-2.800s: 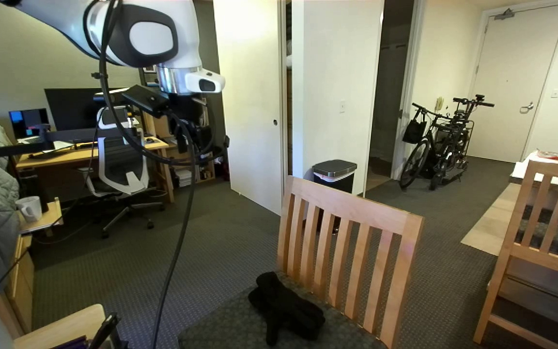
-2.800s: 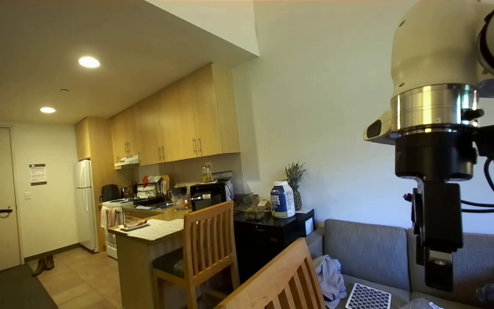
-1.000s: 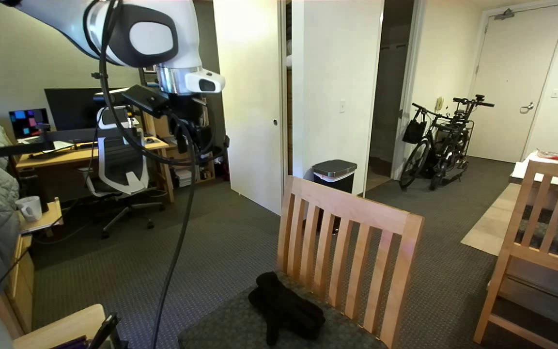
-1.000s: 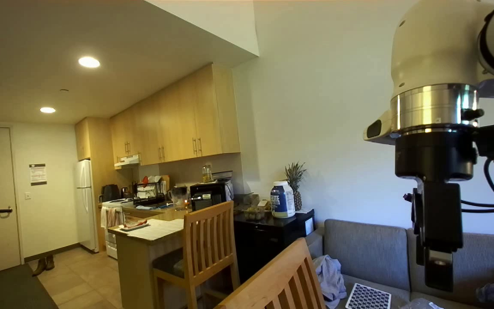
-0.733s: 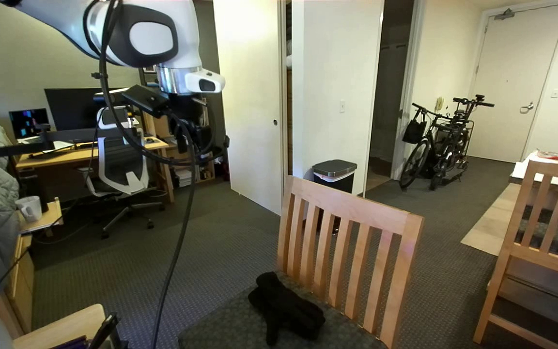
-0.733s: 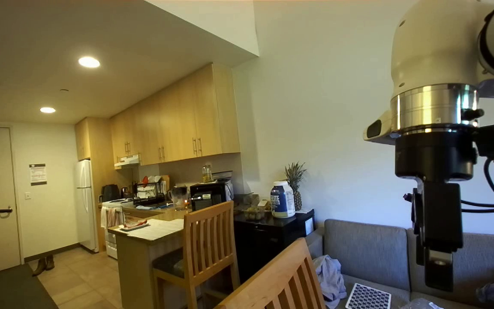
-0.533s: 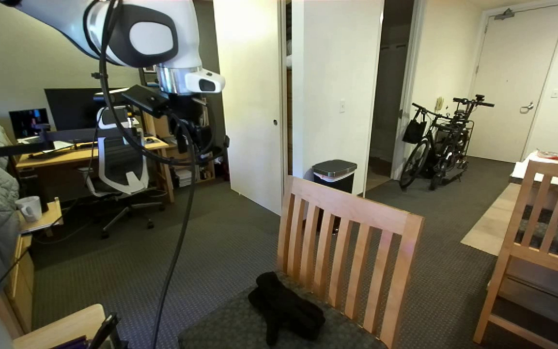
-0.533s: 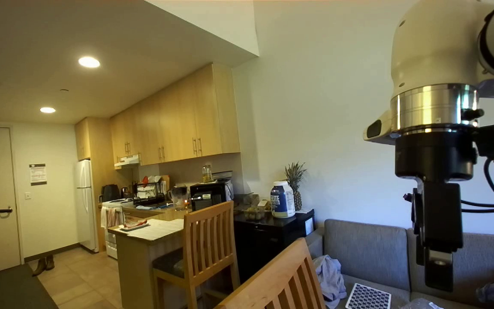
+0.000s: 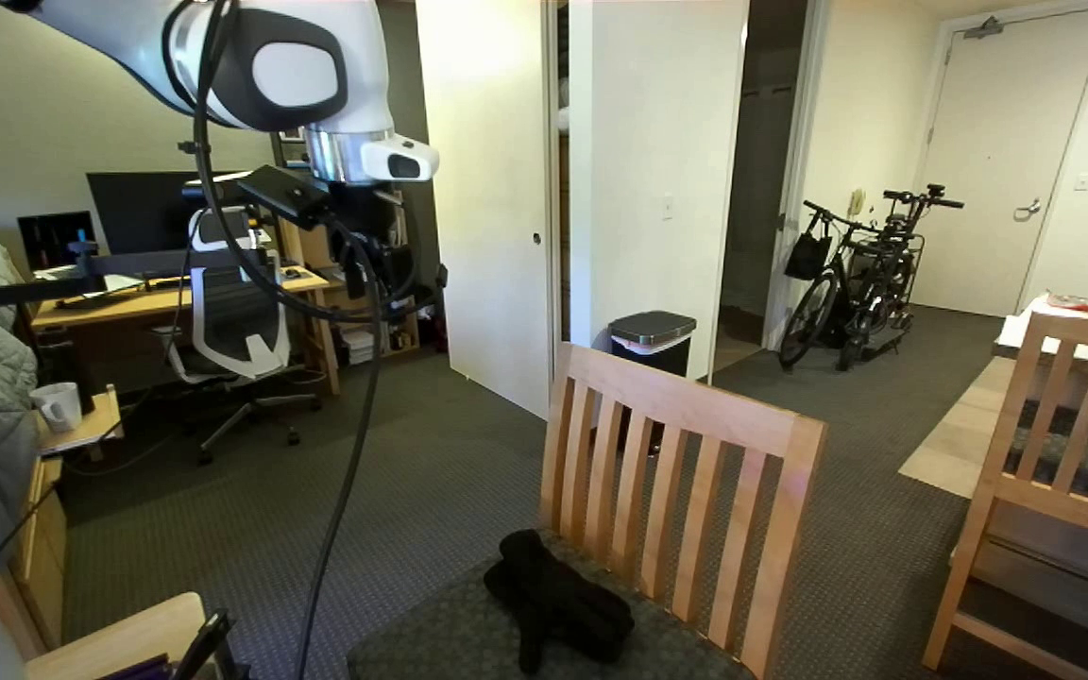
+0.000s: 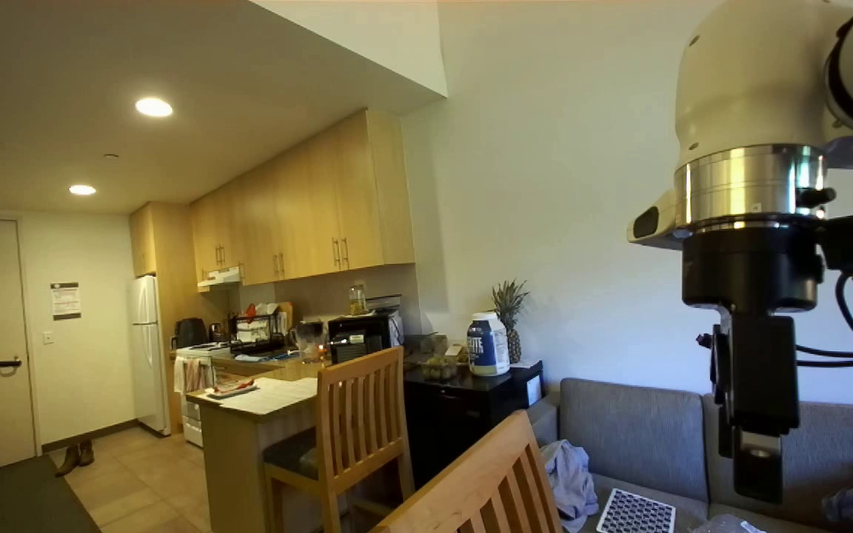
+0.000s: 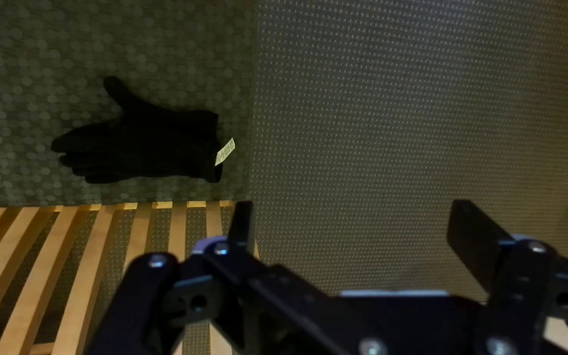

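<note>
The way down to the black glove (image 11: 151, 143) lies open from above and from its thumb side across the chair seat (image 11: 190, 44), while the slatted backrest (image 9: 686, 401) rises beside its other edge, barring a low pass there.

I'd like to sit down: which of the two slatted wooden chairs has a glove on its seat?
The chair nearer the gripper: a black glove lies on its dark seat. The other chair stands by the kitchen counter.

wrist view dim | glove (image 11: 141, 143) reads near-black | hand (image 11: 351, 217) looks blurred | recessed downlights (image 10: 154, 107) glow white | glare washes sliding door (image 9: 487, 189)
</note>
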Motion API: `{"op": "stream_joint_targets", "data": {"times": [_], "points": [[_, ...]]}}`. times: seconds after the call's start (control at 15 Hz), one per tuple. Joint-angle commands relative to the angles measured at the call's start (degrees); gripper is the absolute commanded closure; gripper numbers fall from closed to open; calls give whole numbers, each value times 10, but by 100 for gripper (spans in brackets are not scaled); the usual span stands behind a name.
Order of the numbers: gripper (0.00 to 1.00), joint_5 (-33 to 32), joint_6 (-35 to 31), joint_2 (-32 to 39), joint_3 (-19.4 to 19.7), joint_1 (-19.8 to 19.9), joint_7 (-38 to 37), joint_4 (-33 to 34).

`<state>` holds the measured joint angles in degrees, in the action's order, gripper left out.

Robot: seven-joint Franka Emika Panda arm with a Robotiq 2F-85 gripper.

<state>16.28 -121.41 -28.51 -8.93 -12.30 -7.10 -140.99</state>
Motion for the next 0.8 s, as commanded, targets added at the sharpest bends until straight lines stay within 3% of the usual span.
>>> {"op": "stream_joint_targets", "data": {"times": [0.0, 0.73], "points": [[0, 1, 2, 0, -3, 3, 1, 1], [0, 6, 2, 3, 1, 2, 4, 1]]}}
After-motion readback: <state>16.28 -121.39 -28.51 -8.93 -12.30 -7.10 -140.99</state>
